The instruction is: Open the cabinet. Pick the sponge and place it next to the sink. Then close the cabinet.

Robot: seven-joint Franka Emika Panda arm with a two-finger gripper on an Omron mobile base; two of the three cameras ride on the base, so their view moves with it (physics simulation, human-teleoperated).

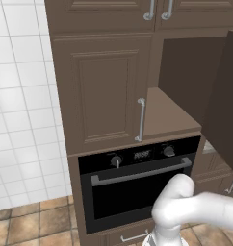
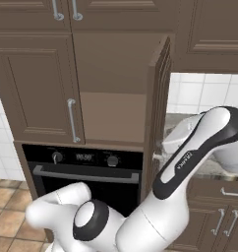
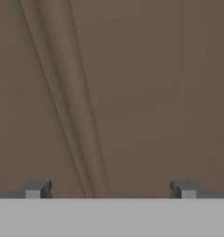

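Left base view: from behind and left of the arm [image 1: 195,209], facing forward and a bit down onto the cabinet [image 1: 101,93], its right door [image 1: 224,101] swung open, and the black oven [image 1: 137,182] below — middling distance. Right base view: from behind and right, facing the same cabinet [image 2: 35,93], bare shelf [image 2: 111,115] and oven [image 2: 84,172], plus tiled wall [image 2: 194,91] further right. Hand view: pressed very close against a brown raised-panel surface [image 3: 146,92], fingertips [image 3: 37,190] wide apart at the bottom edge.

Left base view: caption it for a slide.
Cabinet above the black oven, right door swung open, left door shut, brown shelf exposed.
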